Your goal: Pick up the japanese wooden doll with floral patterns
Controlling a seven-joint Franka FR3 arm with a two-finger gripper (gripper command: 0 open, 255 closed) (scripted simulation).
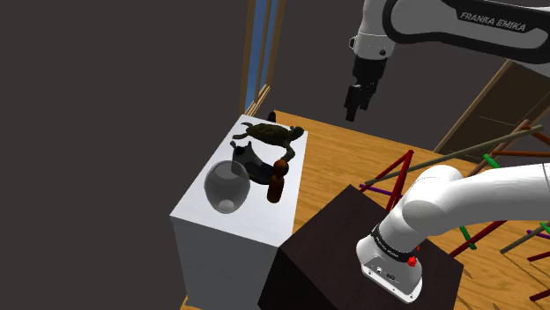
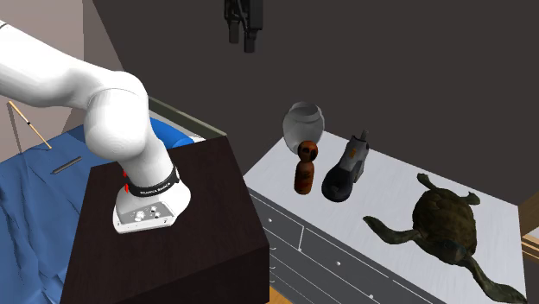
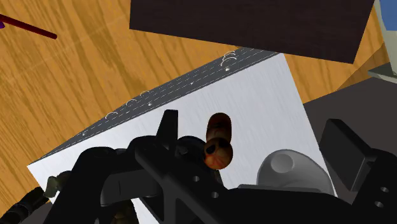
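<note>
Reddish-brown doll (image 1: 278, 180) stands upright on white cabinet top (image 1: 260, 220), near edge facing stand (image 1: 326, 255). Floral pattern too small to tell. Black boot (image 2: 348, 168) just beside doll, greyish vase (image 2: 304, 123) near, turtle figure (image 2: 445, 224) further along. Gripper (image 2: 242, 36) hangs high above, fingers apart, nothing between. Doll lies well below, off toward second exterior view's right of gripper. Long axis vertical: likely sideways shift, then straight drop, fingers straddling body. Boot side tight, nudge risk.
</note>
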